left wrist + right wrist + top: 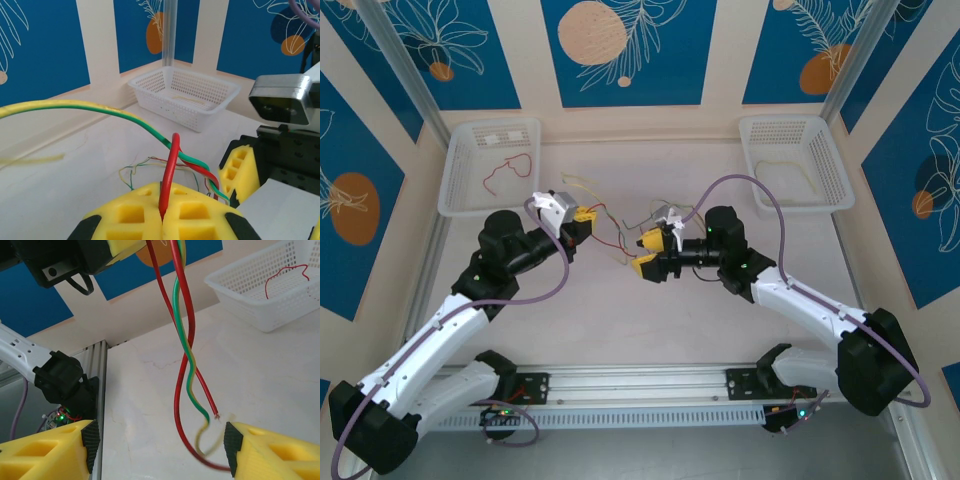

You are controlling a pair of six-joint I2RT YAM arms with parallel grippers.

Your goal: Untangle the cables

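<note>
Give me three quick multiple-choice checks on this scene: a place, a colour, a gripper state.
1. Where does the lone red cable lie? A) left basket B) right basket C) front rail
2. What colour is the wire pinched by the left gripper? A) green B) pale yellow C) red
3. How is the right gripper? A) shut on a wire B) open C) shut on nothing
Key: 1 A, its loop lies on the mesh floor in the top view; 2 C, the red wire runs into the seam of the closed pads; 3 B, its fingers stand wide apart, the wires hanging between.
</note>
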